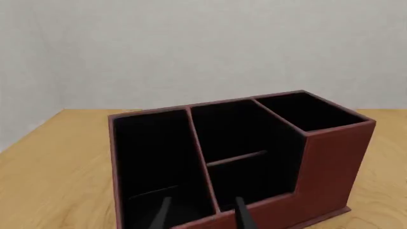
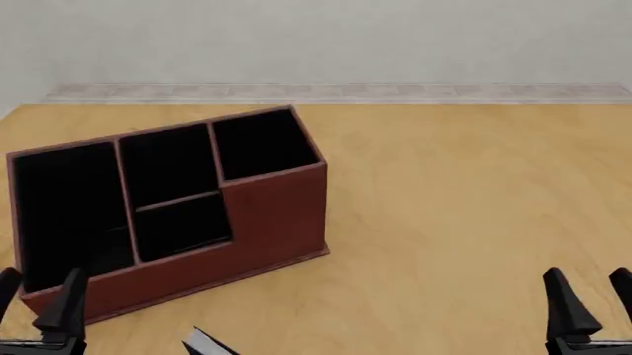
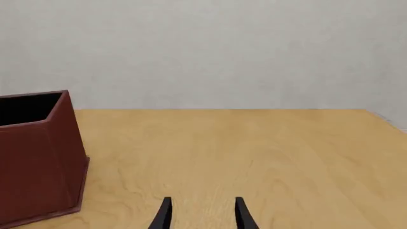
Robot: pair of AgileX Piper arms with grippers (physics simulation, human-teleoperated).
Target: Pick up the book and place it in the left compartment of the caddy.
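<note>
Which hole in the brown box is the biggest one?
The long undivided left compartment at the low end of the caddy, nearest the left gripper. The two middle sections are small, and the far end one is a tall square.

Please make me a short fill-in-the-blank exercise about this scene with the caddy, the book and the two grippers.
1. The caddy has ____ compartments.
2. The book lies on the table, in front of the caddy, nearer to the ____ gripper.
3. Both the left gripper and the right gripper are ____ and hold nothing.
4. The left compartment holds ____ book.

Missing words: four; left; open; no
</note>
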